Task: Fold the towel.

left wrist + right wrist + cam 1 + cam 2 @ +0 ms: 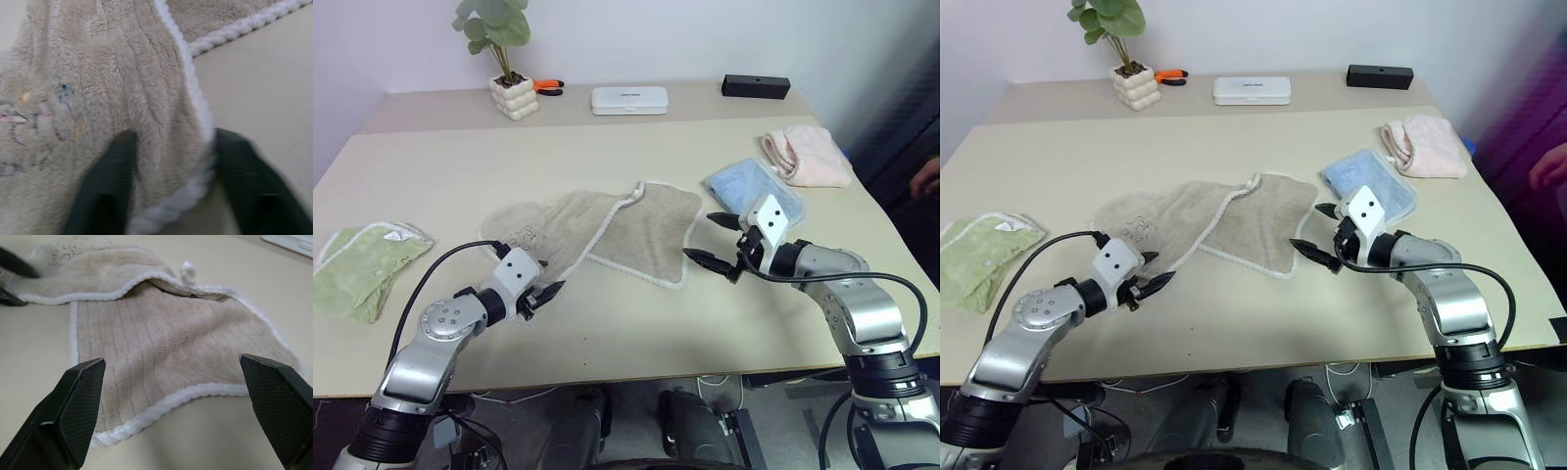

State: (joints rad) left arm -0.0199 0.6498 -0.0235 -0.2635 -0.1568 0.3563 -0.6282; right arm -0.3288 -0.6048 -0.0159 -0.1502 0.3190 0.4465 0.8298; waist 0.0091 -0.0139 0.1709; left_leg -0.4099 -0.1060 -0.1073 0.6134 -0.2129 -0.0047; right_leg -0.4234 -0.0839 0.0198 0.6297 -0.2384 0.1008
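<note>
Towel (607, 230) lay rumpled mid-worktop (636, 323). Left gripper (546, 292) fingers (105, 191) straddled its near white-edged corner. Right gripper (710, 240) fingers (80, 406) stood wide, just beside its right edge.

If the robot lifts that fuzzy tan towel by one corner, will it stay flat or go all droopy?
Probably droopy. The towel already lies rumpled, one part folded over another, so it looks soft rather than stiff. Its fluffy pile lies between the left gripper fingers, so it likely grips well and won't slip. It looks thin, so probably light; the free part should hang and drag.
</note>
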